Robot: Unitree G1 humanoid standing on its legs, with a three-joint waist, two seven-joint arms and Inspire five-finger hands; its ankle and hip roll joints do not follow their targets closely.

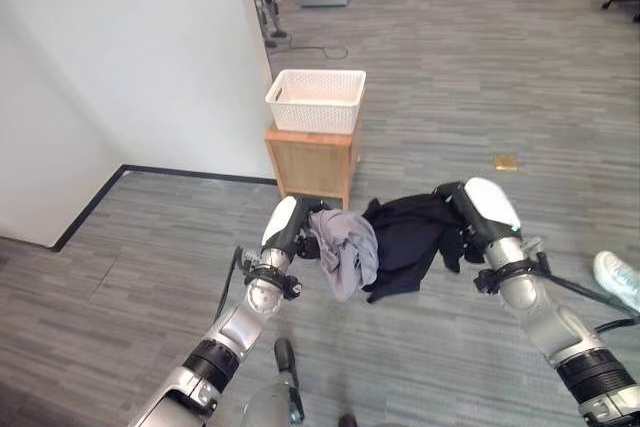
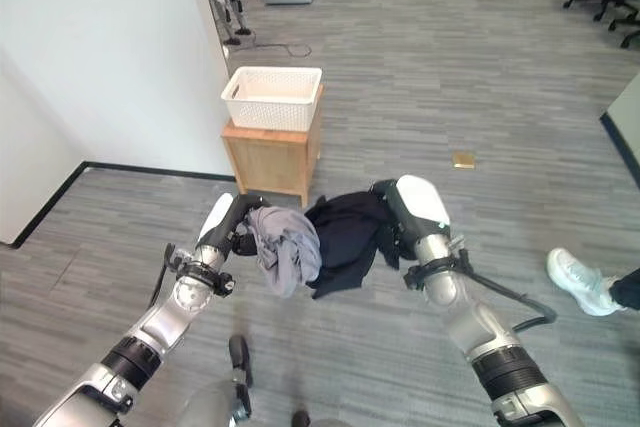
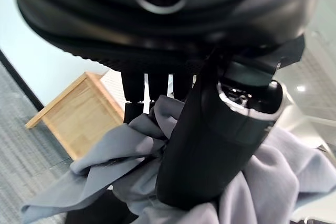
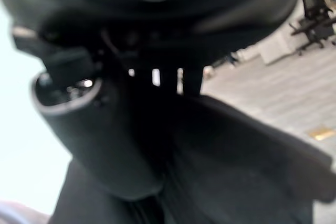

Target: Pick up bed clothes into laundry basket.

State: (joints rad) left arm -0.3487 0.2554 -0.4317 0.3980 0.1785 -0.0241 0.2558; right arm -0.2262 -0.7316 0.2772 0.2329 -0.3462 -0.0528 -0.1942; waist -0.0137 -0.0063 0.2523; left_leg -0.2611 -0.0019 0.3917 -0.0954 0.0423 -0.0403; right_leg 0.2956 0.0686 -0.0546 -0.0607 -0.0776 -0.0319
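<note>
Your left hand point(image 1: 293, 230) grips the grey garment point(image 1: 347, 250); your right hand point(image 1: 470, 215) grips the black garment point(image 1: 410, 237). Carry both high over the far white basket point(image 1: 315, 100) before releasing.

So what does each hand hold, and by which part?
Left hand grips the grey garment by its bunched upper part; right hand grips the black garment at its top edge.

A grey plank floor point(image 1: 480, 77) carries a small wooden stand point(image 1: 312, 162) beside the white wall point(image 1: 130, 57). A white laundry basket point(image 1: 316, 100) sits on top of the stand.
</note>
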